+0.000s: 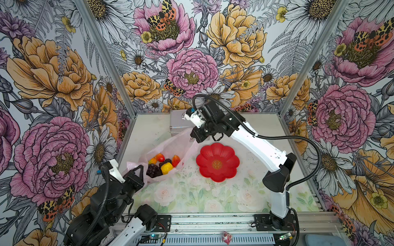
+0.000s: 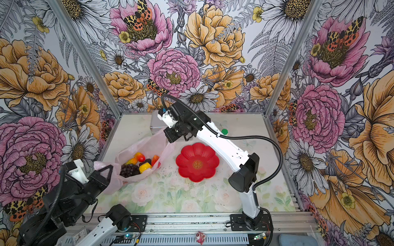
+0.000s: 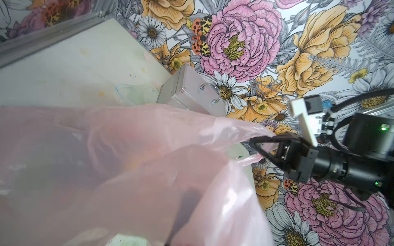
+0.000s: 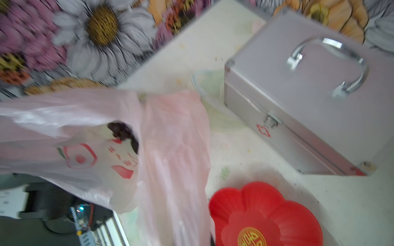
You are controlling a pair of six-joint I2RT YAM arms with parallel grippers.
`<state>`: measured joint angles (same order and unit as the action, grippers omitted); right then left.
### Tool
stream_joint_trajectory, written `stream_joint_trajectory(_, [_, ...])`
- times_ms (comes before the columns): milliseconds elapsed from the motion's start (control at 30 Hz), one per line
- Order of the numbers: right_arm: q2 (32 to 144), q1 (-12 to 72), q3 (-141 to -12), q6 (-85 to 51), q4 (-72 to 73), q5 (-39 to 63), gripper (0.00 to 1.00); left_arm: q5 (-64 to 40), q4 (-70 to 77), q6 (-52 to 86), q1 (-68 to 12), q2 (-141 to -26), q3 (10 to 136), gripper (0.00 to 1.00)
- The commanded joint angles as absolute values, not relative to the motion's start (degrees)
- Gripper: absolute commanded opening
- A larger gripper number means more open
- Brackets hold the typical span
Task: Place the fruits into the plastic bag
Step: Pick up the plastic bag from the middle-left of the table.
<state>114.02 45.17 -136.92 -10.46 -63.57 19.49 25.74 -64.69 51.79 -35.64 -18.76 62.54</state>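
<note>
A gold double-happiness character (image 1: 217,164) marks the red plate (image 1: 213,152); the plastic bag (image 4: 85,119) bears red characters (image 4: 125,158) too blurred to read.

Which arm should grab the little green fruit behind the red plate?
Right, probably. The green fruit lies beside the right arm; the left hand is farther off, shut on the plastic bag. The right hand must release the bag first.

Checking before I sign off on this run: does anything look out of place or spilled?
A small round green thing, likely a fruit, sits alone on the table beyond the red plate, outside the plastic bag that holds the other fruits. Dark specks are scattered on the table by the plate.
</note>
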Motion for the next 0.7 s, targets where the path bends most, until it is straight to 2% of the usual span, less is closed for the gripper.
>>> stream_joint_trajectory(0, [116.74, 45.79, -146.06, -19.96, -63.63, 33.10, 0.00, 28.21, -64.40, 45.00, -36.72, -24.13, 68.35, 0.00])
stream_joint_trajectory(167, [121.22, 43.44, -156.29, -26.09, -63.42, 38.56, 0.00, 28.51, -64.48, 41.69, -36.82, -28.70, 76.44, 0.00])
stream_joint_trajectory(667, [122.51, 43.32, -158.44, -27.80, -62.47, 39.13, 0.00, 30.54, -62.79, 39.70, -37.27, -33.46, 80.89, 0.00])
